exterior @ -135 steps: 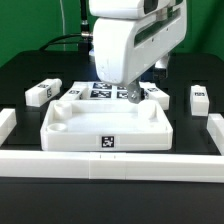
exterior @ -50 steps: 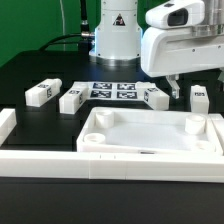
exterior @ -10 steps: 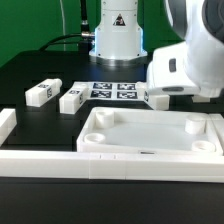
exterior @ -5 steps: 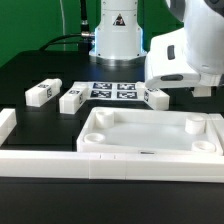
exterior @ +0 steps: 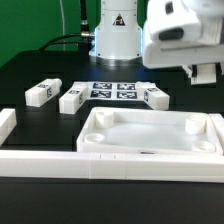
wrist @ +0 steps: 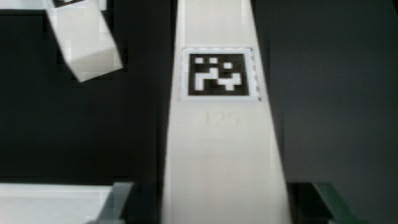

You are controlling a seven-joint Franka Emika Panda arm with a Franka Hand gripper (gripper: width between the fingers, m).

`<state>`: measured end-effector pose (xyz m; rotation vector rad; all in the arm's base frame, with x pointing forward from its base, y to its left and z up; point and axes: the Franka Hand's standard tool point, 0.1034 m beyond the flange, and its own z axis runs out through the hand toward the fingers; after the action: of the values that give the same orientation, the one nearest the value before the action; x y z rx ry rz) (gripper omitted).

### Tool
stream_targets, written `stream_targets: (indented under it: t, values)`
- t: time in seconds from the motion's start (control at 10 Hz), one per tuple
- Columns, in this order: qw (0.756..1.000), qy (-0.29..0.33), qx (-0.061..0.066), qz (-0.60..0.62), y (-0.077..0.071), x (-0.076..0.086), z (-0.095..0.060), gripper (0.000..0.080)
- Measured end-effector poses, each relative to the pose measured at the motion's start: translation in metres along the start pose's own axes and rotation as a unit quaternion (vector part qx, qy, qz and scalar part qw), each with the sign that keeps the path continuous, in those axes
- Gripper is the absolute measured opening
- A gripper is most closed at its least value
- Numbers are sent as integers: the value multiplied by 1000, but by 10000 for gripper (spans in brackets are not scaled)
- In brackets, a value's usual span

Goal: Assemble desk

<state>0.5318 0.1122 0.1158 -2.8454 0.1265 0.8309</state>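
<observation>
The white tabletop (exterior: pixel 150 135) lies upside down against the front wall, with round sockets in its corners. Three loose legs lie behind it: two at the exterior view's left (exterior: pixel 40 92) (exterior: pixel 72 98) and one at centre right (exterior: pixel 153 97). My gripper (exterior: pixel 203 66) is up at the exterior view's right, shut on a fourth leg (exterior: pixel 206 73) that hangs clear above the table. In the wrist view that tagged leg (wrist: pixel 222 130) fills the space between my fingers (wrist: pixel 132 200), with my gripper (wrist: pixel 222 208) closed round it. Another leg (wrist: pixel 86 45) and a tabletop corner (wrist: pixel 54 205) show beside it.
The marker board (exterior: pixel 112 91) lies behind the tabletop, in front of the robot base (exterior: pixel 117 35). A low white border wall (exterior: pixel 100 162) runs along the front and turns up at the exterior view's left (exterior: pixel 8 122). The table top is black.
The tabletop was slid to the exterior view's right against the wall. My gripper came down on the far right leg, closed on it, and has now lifted it off the table.
</observation>
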Motion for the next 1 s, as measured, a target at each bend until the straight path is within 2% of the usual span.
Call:
stream_targets:
  t: [0.1,0.3,0.7,0.8,0.9,1.0]
  values:
    - [999,45,3,-2,-3,8,-12,291]
    - [994,111,3,-2,-3,11,-8,291]
    - [968,252,5,-7,-5,22,-16,291]
    - [966,260,4,-9,-4,18,-21,291]
    - [954,298,8,-11,-6,20,-42,291]
    - [949,313,10,-11,-5,17,-55,291]
